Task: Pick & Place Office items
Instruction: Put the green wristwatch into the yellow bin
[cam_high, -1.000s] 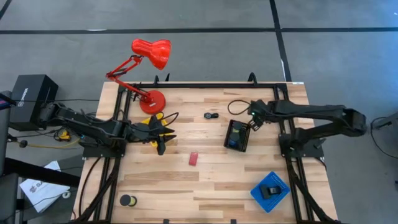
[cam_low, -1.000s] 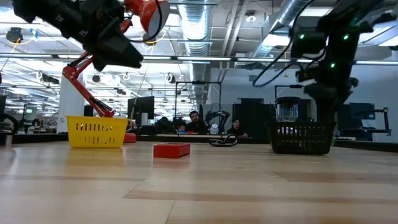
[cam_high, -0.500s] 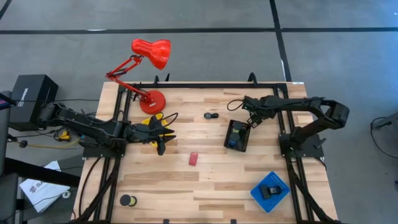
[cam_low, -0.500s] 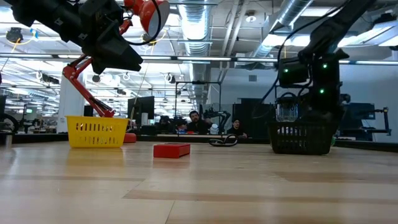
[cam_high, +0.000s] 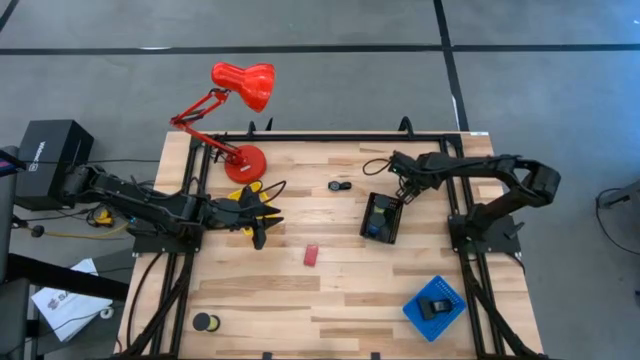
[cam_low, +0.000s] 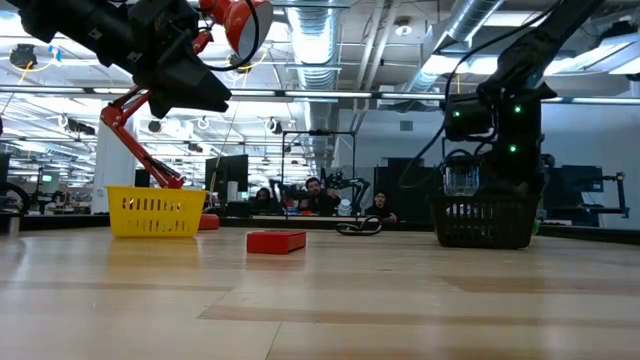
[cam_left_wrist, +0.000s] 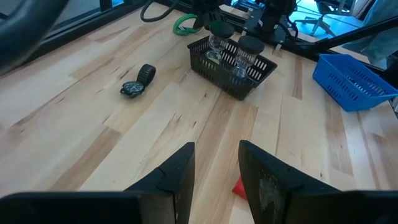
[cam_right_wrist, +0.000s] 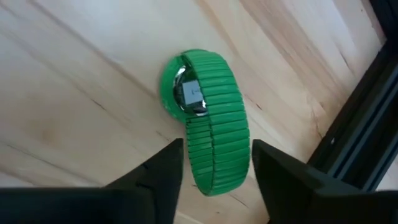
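A green ribbed band with a silvery face (cam_right_wrist: 208, 134) lies flat on the wood near the table's far right edge, beside the black basket (cam_high: 382, 217). My right gripper (cam_right_wrist: 214, 186) is open and points down over it, one finger on each side of the band; it also shows in the high view (cam_high: 398, 190). My left gripper (cam_high: 262, 232) is open and hangs above the table by the yellow tray (cam_low: 155, 212). The red block (cam_high: 311, 255) lies flat mid-table and shows between the left fingers (cam_left_wrist: 238, 186). A black wristwatch lies on the far half of the table. My right gripper comes from above, pointing down, with its fingers (cam_right_wrist: 165, 180) close on either side of the green band's near part (cam_right_wrist: 214, 165), across its width. I cannot tell whether they touch it. The band lies on the table.
The red desk lamp (cam_high: 240, 90) stands at the far left corner. The black basket holds two jars (cam_left_wrist: 233, 50). A blue tray (cam_high: 435, 305) with a black item sits near the right front. A black and yellow disc (cam_high: 205, 322) lies at the left front. People show in the room beyond.
My right arm has folded in, and its gripper has come down and a little toward the table's left, behind the black basket, over the green band. Most of that fell in the first half second. The left arm has kept still.
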